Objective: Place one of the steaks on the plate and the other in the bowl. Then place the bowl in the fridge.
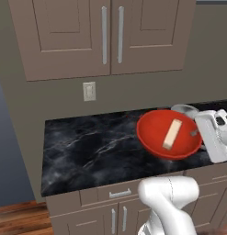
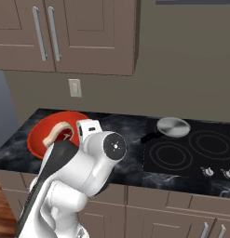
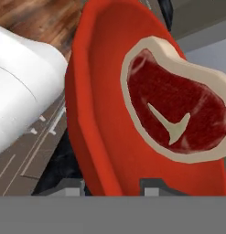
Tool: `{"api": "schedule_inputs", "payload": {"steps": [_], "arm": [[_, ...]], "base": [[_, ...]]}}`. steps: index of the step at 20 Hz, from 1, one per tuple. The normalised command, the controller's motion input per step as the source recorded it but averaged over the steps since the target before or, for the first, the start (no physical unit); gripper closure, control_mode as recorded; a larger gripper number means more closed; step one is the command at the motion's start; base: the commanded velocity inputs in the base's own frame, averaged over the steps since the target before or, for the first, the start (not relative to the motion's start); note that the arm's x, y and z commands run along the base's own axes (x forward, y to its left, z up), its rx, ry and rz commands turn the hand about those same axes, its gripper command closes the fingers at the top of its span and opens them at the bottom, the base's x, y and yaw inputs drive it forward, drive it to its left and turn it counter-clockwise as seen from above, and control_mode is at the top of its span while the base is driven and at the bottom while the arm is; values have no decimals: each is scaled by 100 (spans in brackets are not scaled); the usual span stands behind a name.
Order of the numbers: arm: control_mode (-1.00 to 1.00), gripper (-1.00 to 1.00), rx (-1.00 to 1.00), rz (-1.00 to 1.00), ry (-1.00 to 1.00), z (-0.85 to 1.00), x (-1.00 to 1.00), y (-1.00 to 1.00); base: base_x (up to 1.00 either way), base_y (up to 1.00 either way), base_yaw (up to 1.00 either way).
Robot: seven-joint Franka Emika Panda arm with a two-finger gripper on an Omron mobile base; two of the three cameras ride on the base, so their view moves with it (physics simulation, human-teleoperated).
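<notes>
My gripper (image 3: 112,185) clamped on near rim of bowl (image 3: 94,105), bowl tilted, lifted above black counter (image 1: 87,142). 1 steak (image 3: 176,107) inside bowl, just beyond my fingertips, leaning against bowl wall.

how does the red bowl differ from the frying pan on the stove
The bowl is glossy red-orange, while the frying pan is grey with a dark handle. The bowl holds a steak and is tilted above the black counter; the pan sits flat on the cooktop. Both are round.
</notes>
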Motion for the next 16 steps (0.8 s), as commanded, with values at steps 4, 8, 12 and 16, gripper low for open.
{"api": "schedule_inputs", "payload": {"steps": [4, 8, 12, 16], "arm": [[-100, 100, 0, -6, 0, 16, -76, -23], [100, 100, 0, -4, 0, 5, -39, -2], [100, 100, 0, 0, 0, 0, 0, 0], [100, 100, 0, 0, 0, 0, 0, 0]], "base": [[0, 0, 0], [-6, 0, -2], [-19, -14, -21], [-20, -49, -38]]}}
